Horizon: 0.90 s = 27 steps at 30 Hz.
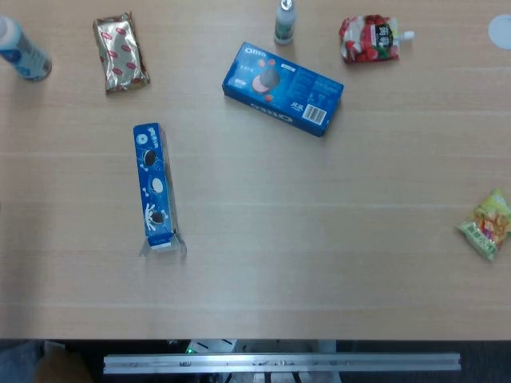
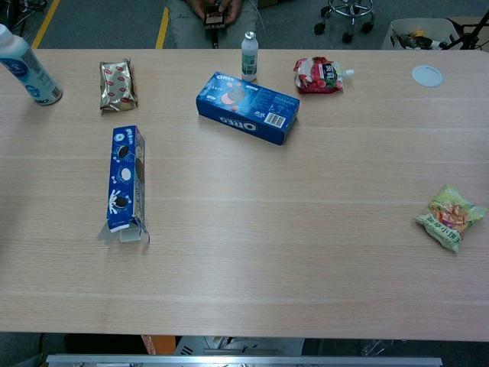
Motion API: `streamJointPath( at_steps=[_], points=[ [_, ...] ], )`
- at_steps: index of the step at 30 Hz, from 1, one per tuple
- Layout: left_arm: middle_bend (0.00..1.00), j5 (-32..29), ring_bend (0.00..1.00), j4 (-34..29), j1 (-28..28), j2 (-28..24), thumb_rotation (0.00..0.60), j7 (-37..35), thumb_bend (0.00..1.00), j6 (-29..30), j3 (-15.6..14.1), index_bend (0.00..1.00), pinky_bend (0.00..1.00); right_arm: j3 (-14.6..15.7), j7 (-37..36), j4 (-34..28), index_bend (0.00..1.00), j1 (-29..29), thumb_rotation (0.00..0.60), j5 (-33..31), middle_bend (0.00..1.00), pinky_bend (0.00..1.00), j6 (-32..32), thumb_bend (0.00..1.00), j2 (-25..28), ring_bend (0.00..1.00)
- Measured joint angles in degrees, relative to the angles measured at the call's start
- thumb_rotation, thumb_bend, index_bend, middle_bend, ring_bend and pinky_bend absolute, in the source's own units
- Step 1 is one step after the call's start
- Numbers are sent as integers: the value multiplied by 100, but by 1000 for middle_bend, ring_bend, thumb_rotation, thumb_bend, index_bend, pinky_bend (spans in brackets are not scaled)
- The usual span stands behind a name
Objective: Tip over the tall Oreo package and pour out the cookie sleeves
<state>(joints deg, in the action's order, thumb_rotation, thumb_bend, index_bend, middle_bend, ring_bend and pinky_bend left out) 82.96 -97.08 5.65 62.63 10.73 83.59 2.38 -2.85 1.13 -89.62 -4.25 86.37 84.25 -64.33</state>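
Note:
The tall, narrow blue Oreo package (image 1: pixel 153 183) (image 2: pixel 124 179) lies flat on the wooden table, left of centre. Its opened end with spread flaps (image 1: pixel 164 246) (image 2: pixel 124 232) points toward the near edge. I see no cookie sleeves outside it. A wider, flat blue Oreo box (image 1: pixel 283 88) (image 2: pixel 247 107) lies further back near the middle. Neither hand shows in the head view or the chest view.
At the back are a gold-and-red snack wrapper (image 1: pixel 120 52) (image 2: pixel 117 84), a white-and-blue bottle (image 1: pixel 22 49) (image 2: pixel 28 67), a small bottle (image 1: pixel 285 21) (image 2: pixel 249 56), a red pouch (image 1: pixel 370 38) (image 2: pixel 319 74) and a white lid (image 2: pixel 426 75). A green-yellow snack bag (image 1: pixel 488 224) (image 2: pixel 451 216) lies at the right.

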Motion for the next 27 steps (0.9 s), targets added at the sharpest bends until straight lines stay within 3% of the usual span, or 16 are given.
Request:
streamJointPath(
  at_steps=[14,21,27],
  points=[
    [411,141,364,98,216,-60,600,-293,344,-336,-19,348,335,-7,-87,-11,229,68,600,-35,275,222,69,307,42,237],
    [401,414,355,259,549,-162,600,-1136,344,-797,-47,346,335,-34,-60,-69,229,18,600,-19,275,222,23,307,82,237],
    [315,927,265,476,1101,-253,600,-1883,344,-1495,-167,286,314,-10,-1,-124,229,-23,600,6,275,222,-63,306,75,237]
  ],
)
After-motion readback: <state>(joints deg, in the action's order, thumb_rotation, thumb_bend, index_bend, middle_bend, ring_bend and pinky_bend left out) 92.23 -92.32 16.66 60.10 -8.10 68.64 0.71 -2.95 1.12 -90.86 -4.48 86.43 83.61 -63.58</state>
